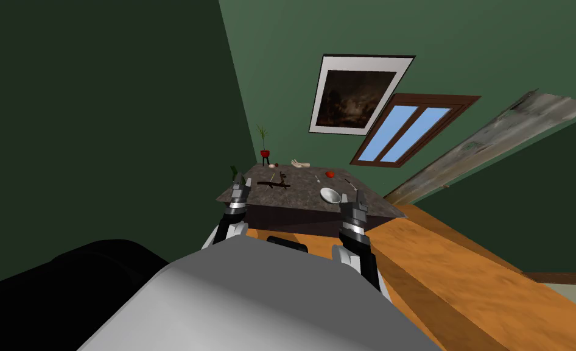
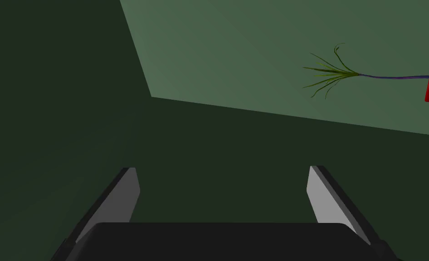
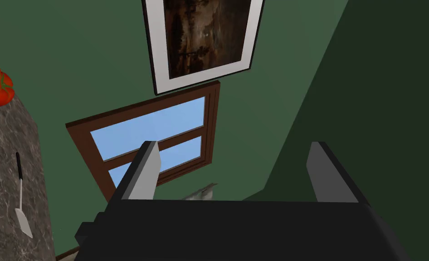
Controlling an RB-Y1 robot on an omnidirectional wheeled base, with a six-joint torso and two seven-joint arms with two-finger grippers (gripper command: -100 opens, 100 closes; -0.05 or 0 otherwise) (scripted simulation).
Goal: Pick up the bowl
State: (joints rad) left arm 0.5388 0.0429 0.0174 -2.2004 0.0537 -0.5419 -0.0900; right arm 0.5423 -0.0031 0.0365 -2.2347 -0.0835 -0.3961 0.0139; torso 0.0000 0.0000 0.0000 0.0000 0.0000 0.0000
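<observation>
A small white bowl (image 1: 330, 195) rests near the front right of a grey stone-patterned table (image 1: 305, 196). My right gripper (image 1: 354, 197) hovers over the table's front right corner, just right of the bowl, its fingers (image 3: 145, 170) open and empty. At the table's front left corner my left gripper (image 1: 242, 183) is raised, and its fingers (image 2: 128, 194) also stand open with nothing between them.
On the table lie a red tomato (image 1: 329, 174), a dark twig-like object (image 1: 276, 183), thin utensils (image 3: 22, 199) and pale items at the back. A red pot with a plant (image 1: 264, 150) stands behind. Orange floor (image 1: 463, 268) lies to the right, a black area to the left.
</observation>
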